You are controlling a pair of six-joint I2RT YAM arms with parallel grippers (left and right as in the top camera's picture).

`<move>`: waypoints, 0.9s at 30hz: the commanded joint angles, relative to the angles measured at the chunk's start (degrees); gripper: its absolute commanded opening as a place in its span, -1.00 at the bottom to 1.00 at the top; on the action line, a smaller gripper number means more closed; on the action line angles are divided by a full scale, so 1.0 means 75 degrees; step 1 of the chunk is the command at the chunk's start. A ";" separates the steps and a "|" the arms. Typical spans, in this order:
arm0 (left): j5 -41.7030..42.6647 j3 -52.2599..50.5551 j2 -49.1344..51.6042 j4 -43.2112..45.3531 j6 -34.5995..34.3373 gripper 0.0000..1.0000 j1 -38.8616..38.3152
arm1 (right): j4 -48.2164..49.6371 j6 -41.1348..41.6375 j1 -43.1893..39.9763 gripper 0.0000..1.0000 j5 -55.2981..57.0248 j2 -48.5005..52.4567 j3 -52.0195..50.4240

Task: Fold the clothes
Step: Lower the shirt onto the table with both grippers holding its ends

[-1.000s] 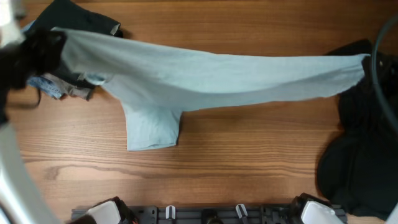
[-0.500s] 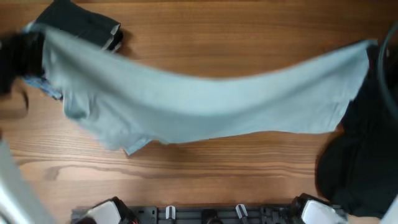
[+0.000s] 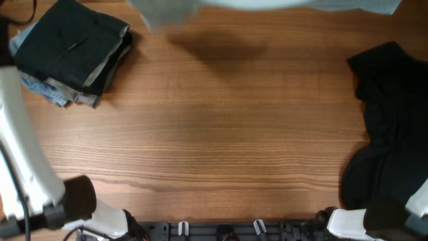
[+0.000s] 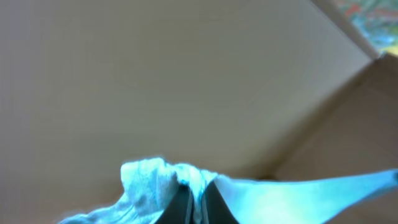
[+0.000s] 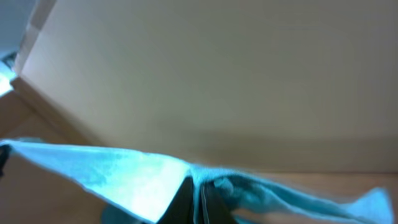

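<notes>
The pale light-blue T-shirt [image 3: 267, 4] is lifted off the table; only its blurred lower edge shows along the top of the overhead view. My left gripper [image 4: 198, 202] is shut on a bunched edge of the shirt [image 4: 149, 180], which stretches away to the right. My right gripper [image 5: 200, 202] is shut on another edge of the shirt [image 5: 124, 177], which stretches to the left. Both grippers are out of the overhead view; only arm parts show at its sides.
A dark folded stack [image 3: 70, 53] lies at the back left of the wooden table [image 3: 221, 134]. A black garment [image 3: 388, 127] lies crumpled at the right edge. The arm bases [image 3: 221, 231] sit along the front edge.
The shirt has been raised and carried toward the far edge, from draped across the table to almost out of the overhead view. The stack, earlier partly covered, now shows fully.
</notes>
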 commanded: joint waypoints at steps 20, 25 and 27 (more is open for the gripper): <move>-0.4095 -0.3150 0.1478 -0.7507 0.3156 -0.92 -0.0169 | -0.5412 -0.2783 0.1134 -0.91 0.6304 0.0985 -0.3261; -0.5050 -0.4511 0.1448 -0.7198 0.2326 -0.92 -0.0166 | -0.5546 -0.2716 0.1137 -0.91 0.6379 0.0988 -0.3270; -0.5587 -0.5353 0.1448 -0.6781 0.1839 -0.92 -0.0166 | -0.5607 -0.2716 0.1137 -0.91 0.6382 0.0988 -0.3270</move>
